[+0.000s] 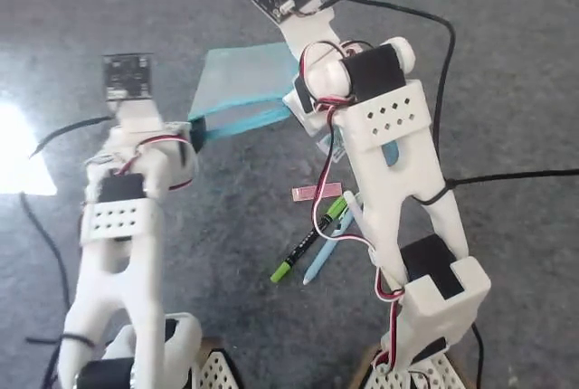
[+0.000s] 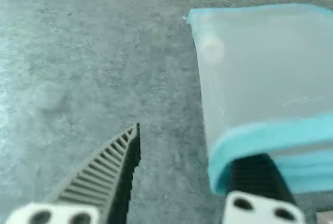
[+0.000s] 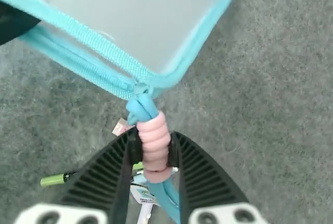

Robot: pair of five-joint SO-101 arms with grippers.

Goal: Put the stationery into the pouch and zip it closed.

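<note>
A translucent pouch [image 1: 242, 77] with teal trim is held up over the back of the grey table; its zipper edge [image 3: 88, 52] faces the arms. My right gripper [image 3: 152, 133] is shut on the pink zipper pull [image 3: 155, 153] at the pouch's right corner [image 1: 303, 110]. At the pouch's left corner my left gripper [image 2: 190, 148] stands open, one black finger [image 2: 255, 169] tucked against the teal edge and the ribbed finger [image 2: 117, 164] well off the pouch [image 2: 265, 67]. A green-and-black pen [image 1: 306, 246], a light blue pen [image 1: 324, 255] and a small pink piece [image 1: 317, 192] lie on the table beneath the right arm.
The table is covered with grey felt [image 1: 507, 90]. Black cables [image 1: 443, 54] run across the right side and another trails at the left [image 1: 54, 140]. A bright glare patch [image 1: 18, 154] sits at the left edge. Open room lies left of the pouch.
</note>
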